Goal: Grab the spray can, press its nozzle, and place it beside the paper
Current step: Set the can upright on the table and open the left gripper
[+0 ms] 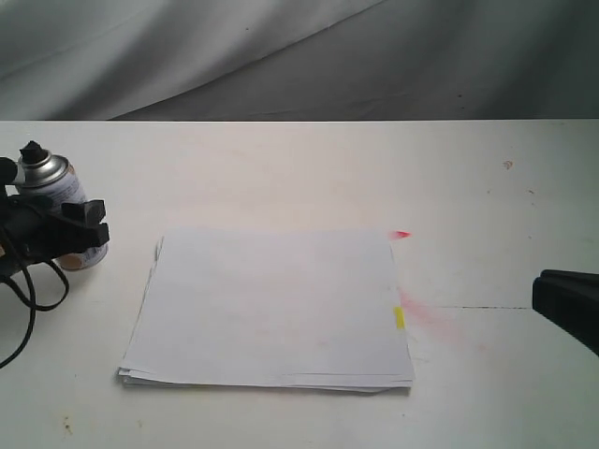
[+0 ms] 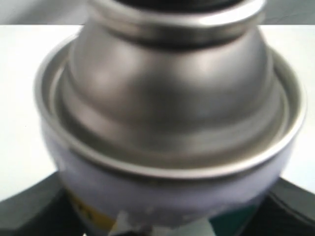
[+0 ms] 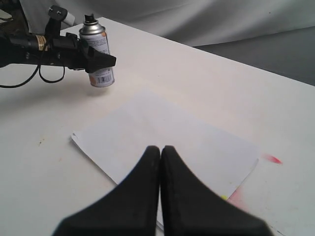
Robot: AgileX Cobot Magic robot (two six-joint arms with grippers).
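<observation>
On my feed the left gripper [image 1: 77, 234] has its fingers clamped around the body of the spray can [image 1: 58, 190], which is held upright at the far left of the white table [image 1: 281, 168] with the black nozzle [image 1: 34, 150] on top. I cannot tell whether its base touches the surface. The left wrist camera is filled by the can's silver shoulder. The paper [image 1: 271, 309] lies flat mid-table, just right of the can and apart from it. The right gripper [image 3: 160, 150] hangs at the far right, well clear of the paper – its 2 fingers pressed together, holding nothing. A red smear [image 1: 440, 323] marks the table by the paper's right edge.
</observation>
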